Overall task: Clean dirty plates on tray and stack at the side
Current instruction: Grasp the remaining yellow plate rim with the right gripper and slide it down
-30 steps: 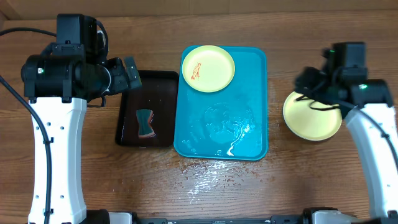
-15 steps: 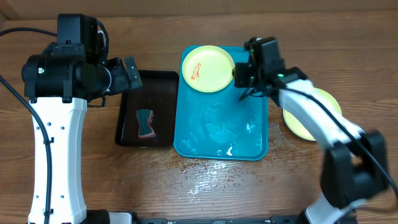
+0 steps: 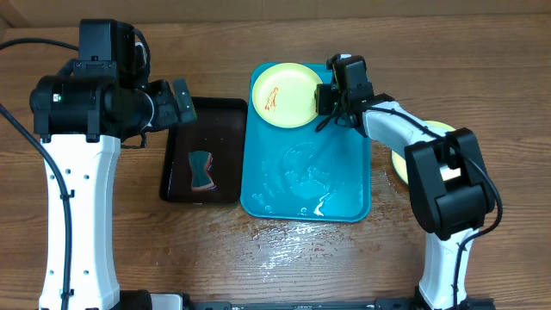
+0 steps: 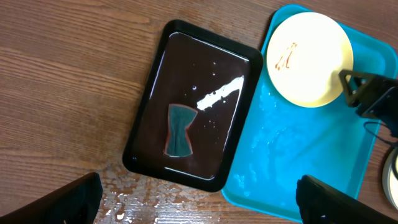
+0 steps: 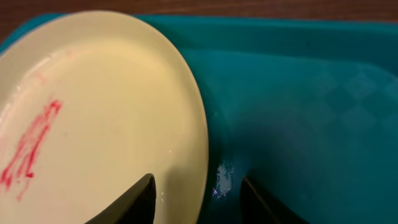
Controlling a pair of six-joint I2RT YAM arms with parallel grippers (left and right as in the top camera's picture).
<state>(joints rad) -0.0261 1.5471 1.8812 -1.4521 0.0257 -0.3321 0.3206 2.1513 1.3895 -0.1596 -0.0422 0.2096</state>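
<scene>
Toward the far edge of the bench (image 3: 448, 258), in the far-left corner of the turquoise tray (image 3: 349, 185), you have the sauce-streaked plate (image 3: 291, 99) lying flat, with a red smear on the left half of its pale yellow-green face. Your right gripper (image 3: 330, 93) sits at that plate's right rim. In the right wrist view it is partly spread, with one finger (image 5: 134, 199) over the plate's face and the other over the bare tray floor, so the rim runs between them. You cannot tell from these views whether either finger touches the plate. The tray floor is wet, with glints of water by the rim and across its middle. Near the right edge of the bench, just to the right of the tray, the side plate (image 3: 399, 164) lies mostly hidden under your right arm, and you cannot tell whether it is one plate or several. Your left gripper (image 3: 182, 96) hangs wide above the far-left corner of the black tray (image 3: 225, 116), holding nothing. That black tray lies just beside the turquoise one on its left and carries a teal sponge (image 3: 201, 170) with a brownish edge. A puddle (image 3: 293, 239) spreads on the bench near the front edge.
</scene>
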